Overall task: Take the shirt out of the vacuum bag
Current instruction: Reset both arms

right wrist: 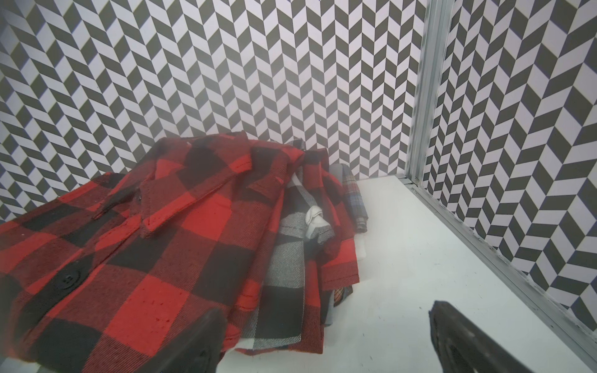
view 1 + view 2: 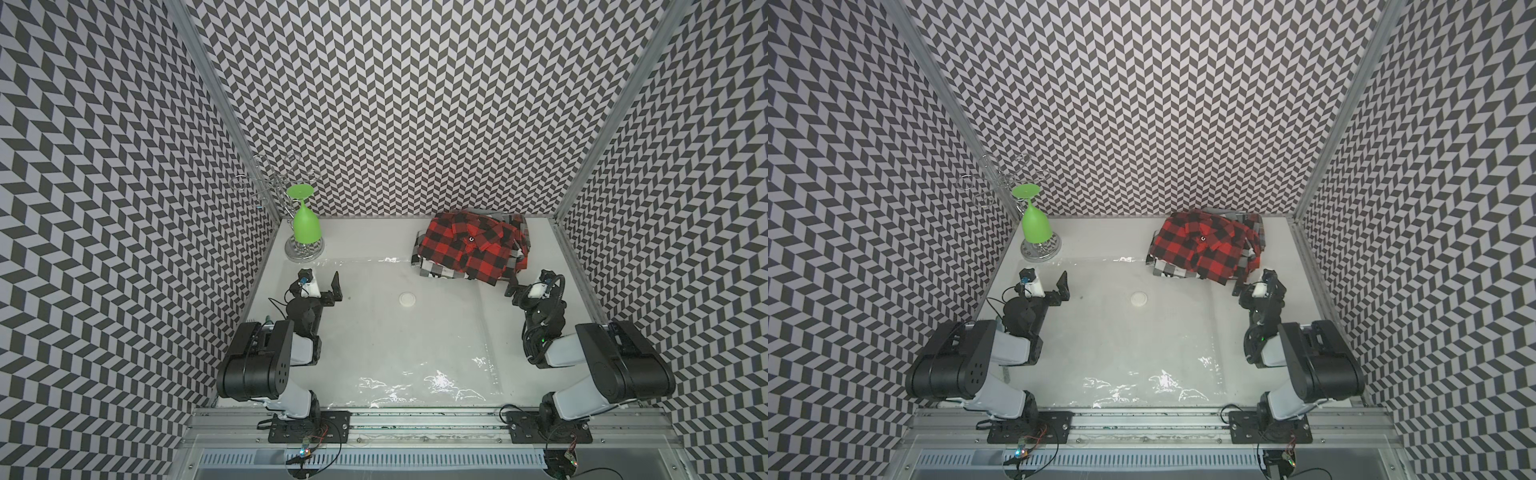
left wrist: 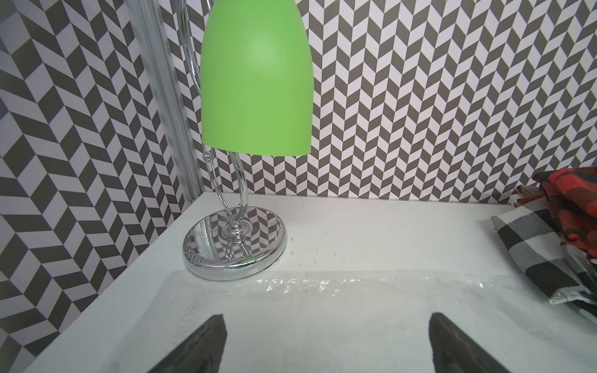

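the vacuum bag [image 2: 395,340] lies flat on the white tabletop [image 2: 365,232] and covers most of it. its round white valve disc [image 2: 407,299] faces up. the plastic is pressed flat over nearly all its area. the red and black shirt [image 2: 465,245] is the top one of a pile [image 2: 436,271] of folded shirts in the far right corner. the near edge of this pile reaches over the bag's far right corner, but i cannot tell if it is inside the plastic or on it. the left tool [image 3: 327,318] is spread and holds nothing, above the bag's far left part. the right tool [image 1: 324,315] is also spread and empty, just beside the pile. a green glass [image 2: 305,226] hangs upside down on a chrome rack [image 2: 303,250].
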Action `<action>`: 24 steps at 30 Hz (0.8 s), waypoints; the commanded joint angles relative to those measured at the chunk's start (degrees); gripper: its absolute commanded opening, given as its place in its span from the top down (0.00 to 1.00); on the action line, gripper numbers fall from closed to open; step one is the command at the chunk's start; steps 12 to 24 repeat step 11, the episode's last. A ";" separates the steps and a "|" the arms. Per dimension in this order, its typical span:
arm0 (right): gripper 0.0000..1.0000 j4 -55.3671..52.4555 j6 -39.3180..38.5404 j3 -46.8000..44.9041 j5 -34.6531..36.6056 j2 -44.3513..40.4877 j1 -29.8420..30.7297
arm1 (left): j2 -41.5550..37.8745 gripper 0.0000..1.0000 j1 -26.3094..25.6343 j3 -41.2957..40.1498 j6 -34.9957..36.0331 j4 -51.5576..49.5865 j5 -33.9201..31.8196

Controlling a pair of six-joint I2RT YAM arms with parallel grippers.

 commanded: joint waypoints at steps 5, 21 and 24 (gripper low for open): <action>0.00 4.66 -0.19 -0.57 1.09 0.51 -0.16 | -0.42 0.01 -0.48 0.33 1.20 -0.43 -0.39; 0.00 5.13 0.16 -0.58 1.45 0.79 -0.14 | -0.42 0.01 -0.64 0.34 1.22 -0.60 -0.47; 0.00 5.13 0.16 -0.58 1.45 0.79 -0.14 | -0.42 0.01 -0.64 0.34 1.22 -0.60 -0.47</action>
